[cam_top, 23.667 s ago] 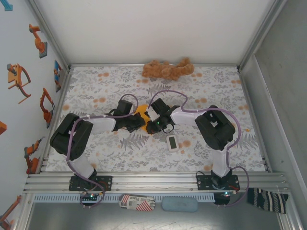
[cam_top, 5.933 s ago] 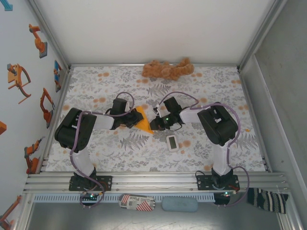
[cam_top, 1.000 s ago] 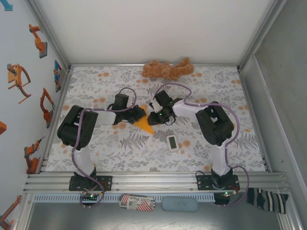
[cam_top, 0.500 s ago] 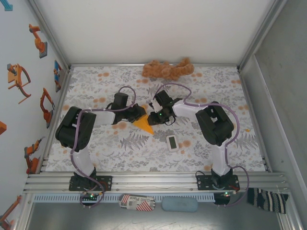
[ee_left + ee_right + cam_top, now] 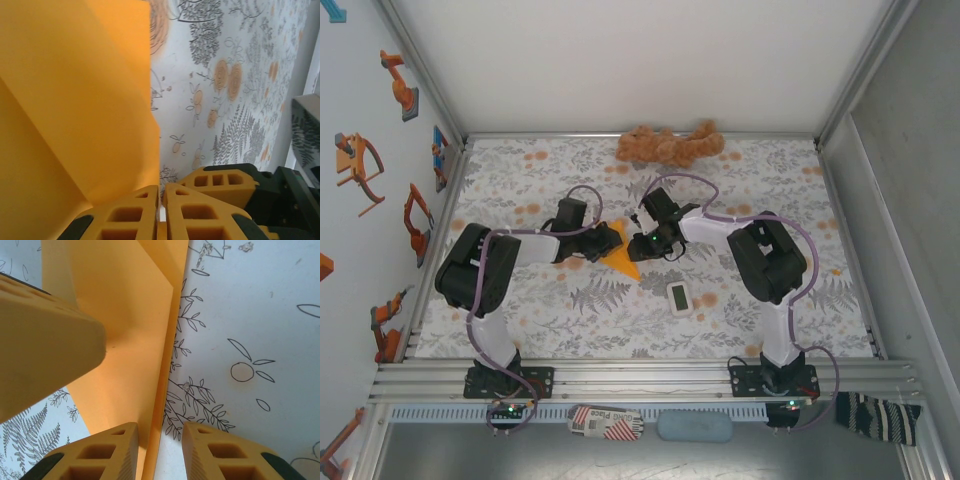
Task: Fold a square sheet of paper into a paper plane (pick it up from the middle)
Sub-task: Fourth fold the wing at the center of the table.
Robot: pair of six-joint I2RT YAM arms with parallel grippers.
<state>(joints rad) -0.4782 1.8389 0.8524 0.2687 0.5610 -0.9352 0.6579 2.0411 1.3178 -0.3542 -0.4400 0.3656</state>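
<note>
Top view: partly folded orange paper (image 5: 620,258) sits mid-desk (image 5: 520,300) between left tool (image 5: 604,240) and right tool (image 5: 638,244), likely so one anchors while the other creases. Left wrist: left tool (image 5: 160,192) is slightly open at the paper's edge, probably steadying it. Right wrist: right tool (image 5: 160,440) has its jaws parted, straddling the folded edge without clamping, seemingly lined up to press the crease.

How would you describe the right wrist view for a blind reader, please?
A creased orange paper sheet sits over a floral tablecloth, its right edge running between the right hand's two parted yellow fingers.
</note>
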